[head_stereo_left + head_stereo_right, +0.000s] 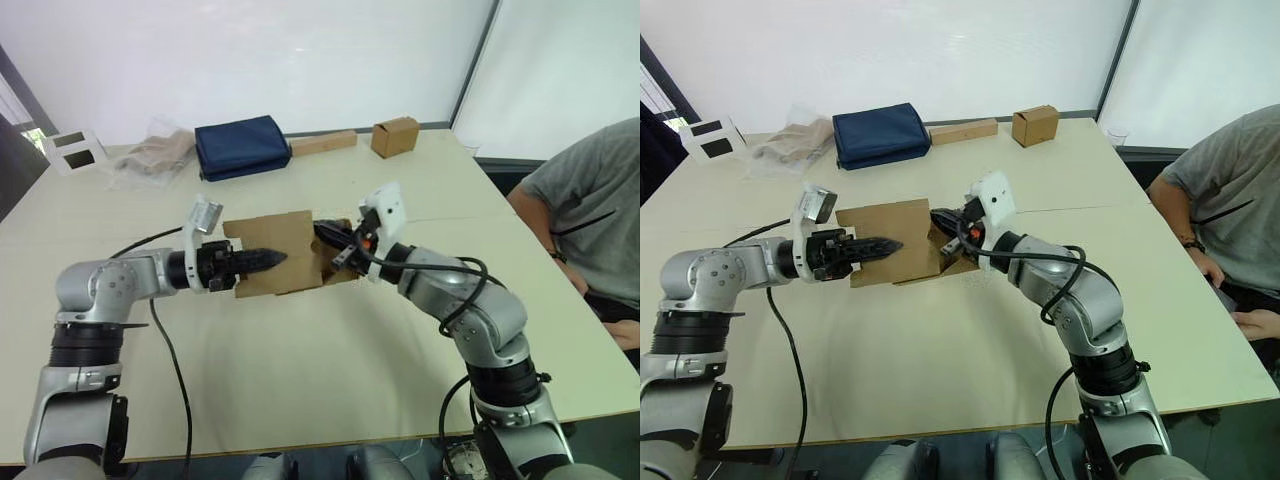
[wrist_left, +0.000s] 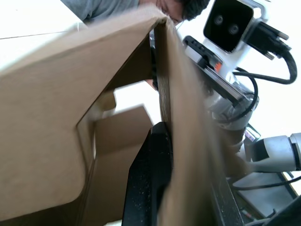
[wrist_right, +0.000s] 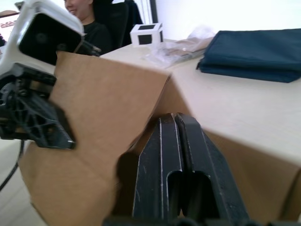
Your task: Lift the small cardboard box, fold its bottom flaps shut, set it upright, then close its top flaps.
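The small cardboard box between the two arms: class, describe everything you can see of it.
The box is plain brown corrugated cardboard, unlabelled, with hinged flaps standing open. It sits tilted between the arms over the middle of the table; whether it rests on the tabletop cannot be told. The left tool lies across its broad face, one black finger against a panel edge. The right tool, fingers together, reaches into its other end.

No lettering, label, brand or number can be read anywhere: the cardboard box (image 1: 275,253) on the desk (image 1: 330,350) is plain brown.
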